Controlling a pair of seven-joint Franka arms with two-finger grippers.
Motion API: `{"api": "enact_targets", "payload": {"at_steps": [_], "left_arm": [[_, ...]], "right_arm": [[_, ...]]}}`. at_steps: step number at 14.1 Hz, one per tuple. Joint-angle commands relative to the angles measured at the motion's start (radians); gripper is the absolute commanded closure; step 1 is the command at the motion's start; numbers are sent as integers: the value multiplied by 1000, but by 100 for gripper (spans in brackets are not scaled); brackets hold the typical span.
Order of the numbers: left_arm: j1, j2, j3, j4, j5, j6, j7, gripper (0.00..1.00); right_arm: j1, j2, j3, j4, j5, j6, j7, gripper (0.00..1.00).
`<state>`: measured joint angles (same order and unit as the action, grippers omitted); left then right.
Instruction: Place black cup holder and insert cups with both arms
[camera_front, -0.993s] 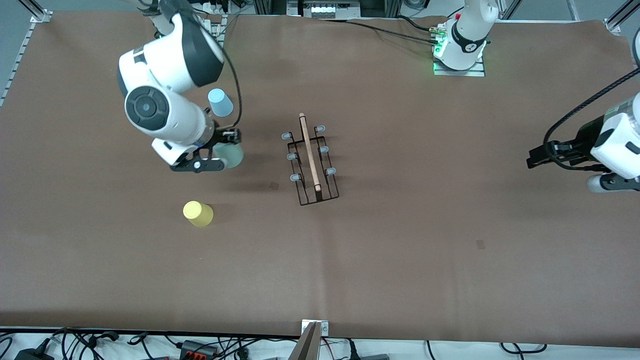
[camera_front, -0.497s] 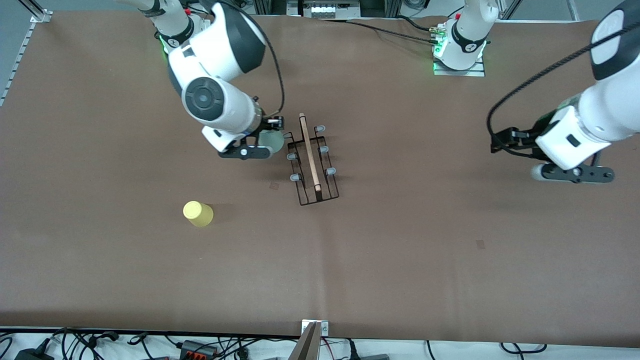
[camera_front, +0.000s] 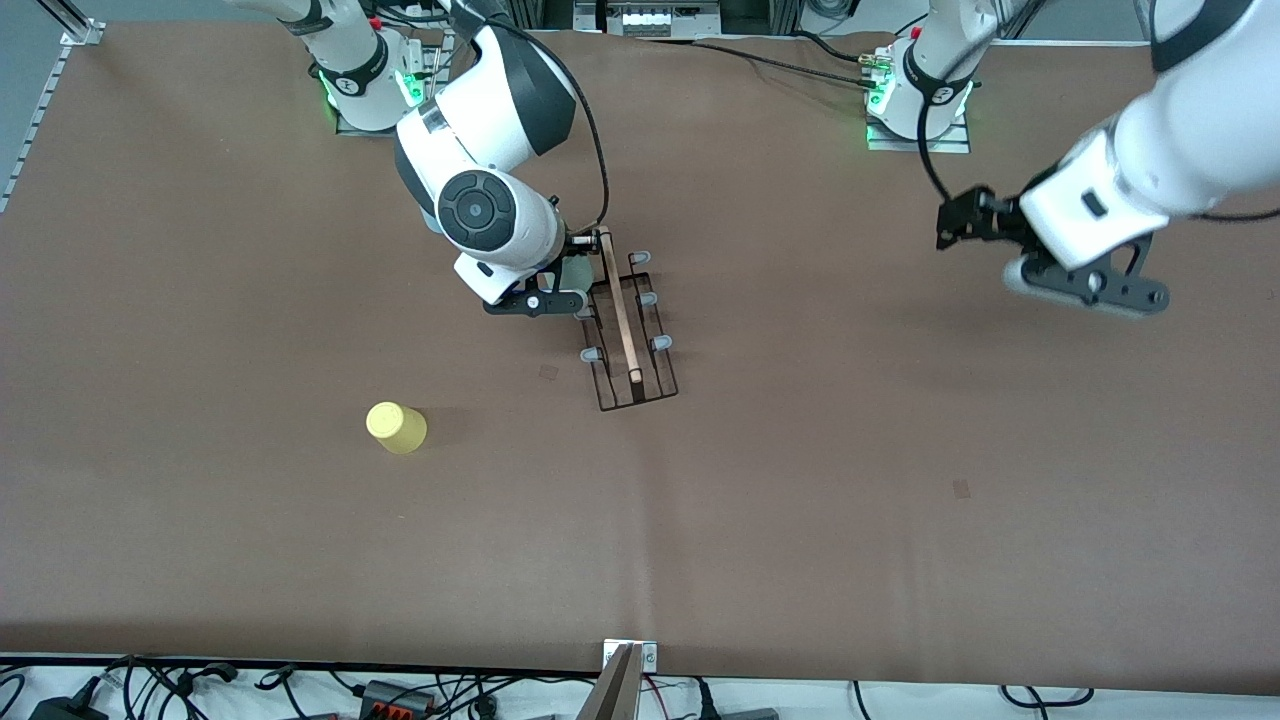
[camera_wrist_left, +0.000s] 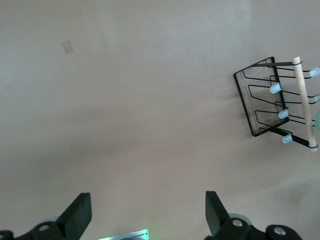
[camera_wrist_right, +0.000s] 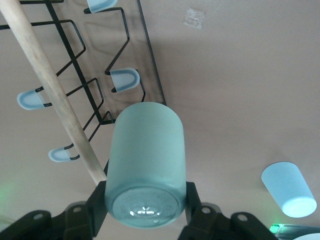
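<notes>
The black cup holder (camera_front: 628, 325) stands mid-table, its pale wooden rod handle (camera_front: 620, 300) on top. My right gripper (camera_front: 570, 278) is shut on the pale mint green cup (camera_front: 577, 270) and holds it on its side, right beside the rack's pegs at the end farther from the front camera. In the right wrist view that cup (camera_wrist_right: 145, 160) sits between the fingers (camera_wrist_right: 97, 202), close to the rack (camera_wrist_right: 95, 75). The light blue cup (camera_wrist_right: 289, 189) stands on the table. The yellow cup (camera_front: 396, 428) stands nearer the front camera. My left gripper (camera_front: 1085, 288) hangs open and empty.
The left gripper (camera_wrist_left: 147, 215) is over bare brown table toward the left arm's end, with the rack (camera_wrist_left: 280, 105) some way off. Arm bases (camera_front: 915, 110) and cables lie along the table edge farthest from the front camera.
The right arm has carried the mint cup from beside the light blue cup over to the rack. The left arm has swung in from the table's end toward the middle.
</notes>
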<state>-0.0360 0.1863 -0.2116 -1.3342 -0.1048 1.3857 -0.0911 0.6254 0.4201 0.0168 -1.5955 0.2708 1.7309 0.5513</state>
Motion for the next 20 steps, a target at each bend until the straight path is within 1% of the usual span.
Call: {"api": "enact_targets", "payload": {"at_steps": [1,2,3,5,7,8,9,10,11,13,15,16,17,18,20], "left_arm": [[21,4,6,-11,16,39,18,0],[22,-8,9,-8,64,39,14,0],[28,-8,20,6,83,39,14,0],[95,5,26,0,76,45,14,0],[111,7,27,-6,70,41,4,0],[135,5,26,-8,74,35,-16,0],[145,4,26,-10,74,26,-18,0],[154,5,26,-11,73,15,-19,0],[154,9,27,-13,73,15,-21,0],[154,13,27,-32,71,56,-21,0],[140,-16,41,-139,73,180,-27,0],[98,-40,88,-175,73,232,-47,0],[-3,-45,180,-175,74,245,-53,0],[-52,-44,226,-175,76,243,-44,0],[-36,-41,230,-168,76,251,-42,0]], "right_arm": [[23,20,-4,23,18,-8,10,76],[23,31,-4,23,18,-7,12,76],[25,37,-4,23,18,-7,12,76],[27,46,-4,23,18,-7,10,74],[37,60,-4,23,18,-5,10,72],[37,72,-6,26,18,-5,10,70],[39,81,-5,23,16,-5,10,59],[39,91,-4,26,13,2,10,39],[40,92,-6,23,8,15,12,0],[39,86,-8,26,14,10,13,0],[25,66,-15,40,14,7,31,0],[23,54,-18,60,11,-10,44,0],[22,46,-21,75,4,-28,50,0],[20,40,-46,100,1,-31,67,0],[19,40,-137,126,1,-30,75,0]]}}
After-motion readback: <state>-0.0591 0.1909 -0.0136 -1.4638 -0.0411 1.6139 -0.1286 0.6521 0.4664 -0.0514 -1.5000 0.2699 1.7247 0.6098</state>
